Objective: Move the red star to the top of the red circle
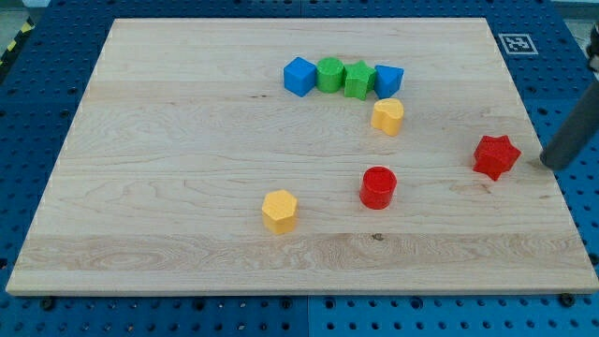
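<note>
The red star lies near the board's right edge, at mid height. The red circle stands to its left and a little lower, near the board's middle. My rod comes in from the view's right edge, and my tip rests just right of the red star, with a small gap between them.
A blue cube, green circle, green star and blue block form a row near the top. A yellow block sits below that row. A yellow hexagon lies at lower middle. The wooden board rests on a blue pegboard.
</note>
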{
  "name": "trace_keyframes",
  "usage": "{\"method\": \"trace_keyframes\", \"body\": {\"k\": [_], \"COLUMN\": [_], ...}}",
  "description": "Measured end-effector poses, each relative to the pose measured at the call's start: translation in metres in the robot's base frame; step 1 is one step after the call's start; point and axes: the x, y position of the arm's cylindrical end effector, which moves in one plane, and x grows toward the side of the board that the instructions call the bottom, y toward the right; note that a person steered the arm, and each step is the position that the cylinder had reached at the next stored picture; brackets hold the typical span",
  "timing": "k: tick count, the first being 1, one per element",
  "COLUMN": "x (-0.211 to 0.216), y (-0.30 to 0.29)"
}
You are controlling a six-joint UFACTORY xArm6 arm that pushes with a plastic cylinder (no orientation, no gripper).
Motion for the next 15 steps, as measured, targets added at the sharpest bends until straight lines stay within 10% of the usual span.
{"method": "trace_keyframes", "body": {"k": [8,12,15], "x": [0.004,-0.031,-0.035], "y": [-0.074,0.001,-0.081]}}
